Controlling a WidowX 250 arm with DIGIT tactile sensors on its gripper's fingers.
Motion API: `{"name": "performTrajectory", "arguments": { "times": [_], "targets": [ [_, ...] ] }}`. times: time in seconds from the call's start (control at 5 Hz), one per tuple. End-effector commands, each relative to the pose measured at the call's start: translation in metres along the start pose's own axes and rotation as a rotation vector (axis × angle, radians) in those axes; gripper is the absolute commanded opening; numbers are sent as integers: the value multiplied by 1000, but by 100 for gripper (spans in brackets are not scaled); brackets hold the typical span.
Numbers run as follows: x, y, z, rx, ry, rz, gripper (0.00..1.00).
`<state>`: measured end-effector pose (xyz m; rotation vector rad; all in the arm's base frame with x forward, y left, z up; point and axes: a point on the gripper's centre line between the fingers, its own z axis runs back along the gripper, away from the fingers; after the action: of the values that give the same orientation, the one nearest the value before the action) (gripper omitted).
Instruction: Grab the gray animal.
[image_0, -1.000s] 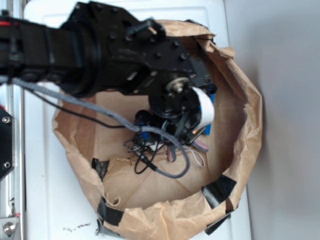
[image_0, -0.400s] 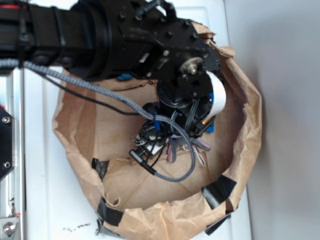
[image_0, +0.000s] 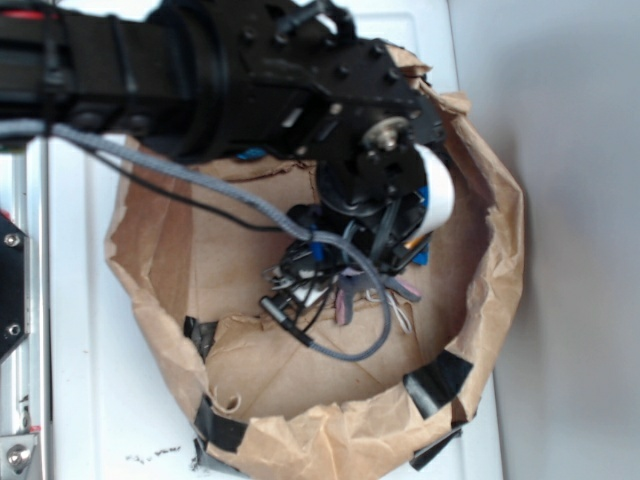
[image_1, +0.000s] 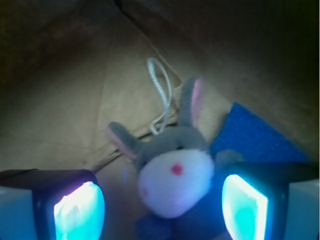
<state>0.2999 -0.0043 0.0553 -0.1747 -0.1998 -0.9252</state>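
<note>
Gray animal (image_1: 172, 170) fills the lower middle of the wrist view, its cream face with a red nose turned toward the camera, between the two glowing fingers (image_1: 80, 212) of the gripper (image_1: 162, 210). The jaws stand wide apart, one at each side of the toy's head, and I cannot tell whether either pad touches the plush. Behind the head, one pink-lined ear stands upright, the other leans out to the left, and a thin white string loop (image_1: 161, 92) lies on the brown paper beyond them. A blue flat rectangle (image_1: 252, 137) lies just beside the toy on the right, partly behind it.

From the exterior view the toy is almost wholly hidden: the black arm (image_0: 200, 80) and its wrist reach down into a crumpled paper bag (image_0: 480, 200) patched with black tape, and only pinkish ear tips and a bit of white string show below the tangle of cables (image_0: 340, 300). The bag sits on a white surface (image_0: 90, 400).
</note>
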Motion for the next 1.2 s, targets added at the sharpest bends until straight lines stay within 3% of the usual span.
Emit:
{"name": "performTrajectory", "arguments": {
  "times": [0.0, 0.2, 0.4, 0.6, 1.0],
  "targets": [
    [18, 1, -1, 64, -44, 31, 100],
    [19, -2, -8, 85, -25, 21, 100],
    [16, -11, -4, 95, -45, 25, 35],
    [14, -18, -1, 106, -59, 31, 0],
    [13, 3, 3, 118, -77, 38, 0]
  ]
}}
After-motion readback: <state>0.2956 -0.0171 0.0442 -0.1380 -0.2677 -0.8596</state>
